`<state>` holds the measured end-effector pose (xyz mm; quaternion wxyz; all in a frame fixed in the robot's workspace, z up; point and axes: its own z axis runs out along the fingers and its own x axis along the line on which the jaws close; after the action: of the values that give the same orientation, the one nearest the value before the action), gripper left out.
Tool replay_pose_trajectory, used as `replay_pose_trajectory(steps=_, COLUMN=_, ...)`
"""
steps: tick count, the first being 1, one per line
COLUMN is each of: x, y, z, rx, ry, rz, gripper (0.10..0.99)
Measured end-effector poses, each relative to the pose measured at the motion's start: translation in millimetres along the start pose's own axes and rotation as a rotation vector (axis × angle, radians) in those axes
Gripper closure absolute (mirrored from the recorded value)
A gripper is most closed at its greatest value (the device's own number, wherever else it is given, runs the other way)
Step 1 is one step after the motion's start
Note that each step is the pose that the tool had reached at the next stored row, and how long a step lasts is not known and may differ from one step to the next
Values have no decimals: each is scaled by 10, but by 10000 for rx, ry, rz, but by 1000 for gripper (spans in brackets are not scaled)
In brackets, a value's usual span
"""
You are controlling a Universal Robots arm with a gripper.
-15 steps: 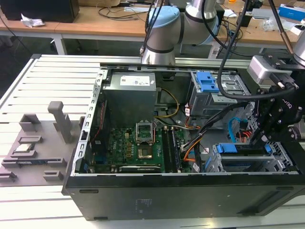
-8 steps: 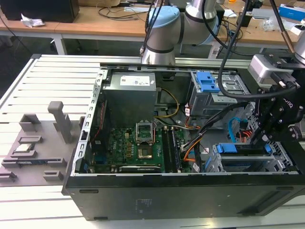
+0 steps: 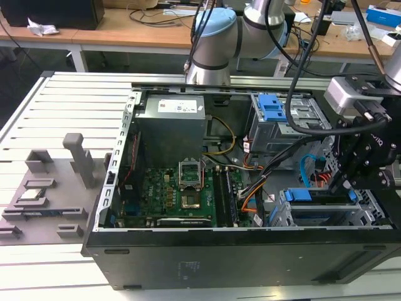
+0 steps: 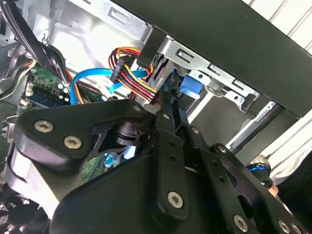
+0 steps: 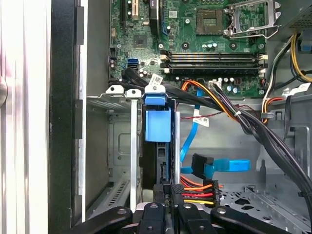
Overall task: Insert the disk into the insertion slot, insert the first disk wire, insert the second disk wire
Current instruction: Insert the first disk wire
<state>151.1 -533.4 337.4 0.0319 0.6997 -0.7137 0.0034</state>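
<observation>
- Disk point(image 5: 158, 126) sits edge-on in the slot point(image 5: 119, 97), its blue carrier showing.
- My tool point(image 5: 170, 194) is pinched shut on the plug end of the orange-red-yellow wires point(image 5: 197, 192), right against the disk.
- Blue cable point(image 5: 229, 165) lies just beside the disk, with its dark plug apart from it.
- Open case point(image 3: 250, 257) stands on the table point(image 3: 62, 113).

Exterior view: high, angled down on whole open PC case point(image 3: 250, 257), mid-range. First wrist view: close, past gripper point(image 5: 169, 191) into insertion slot point(image 5: 132, 146). Second wrist view: v. close, prob. side-on. Both wrist views share wire bundle point(image 5: 197, 192) point(image 4: 131, 73).
</observation>
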Motion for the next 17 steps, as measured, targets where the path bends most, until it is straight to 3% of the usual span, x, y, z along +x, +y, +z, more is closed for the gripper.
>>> replay_pose_trajectory(steps=8, x=0, y=0, z=23, rx=0, ry=12, rz=1, gripper=906)
replay_pose_trajectory(steps=9, x=-1, y=0, z=20, rx=0, ry=21, rz=1, gripper=839)
replay_pose_trajectory(steps=10, x=0, y=0, z=20, rx=0, ry=23, rz=2, gripper=839)
replay_pose_trajectory(steps=17, x=-24, y=11, z=-260, rx=1, ry=25, rz=1, gripper=859)
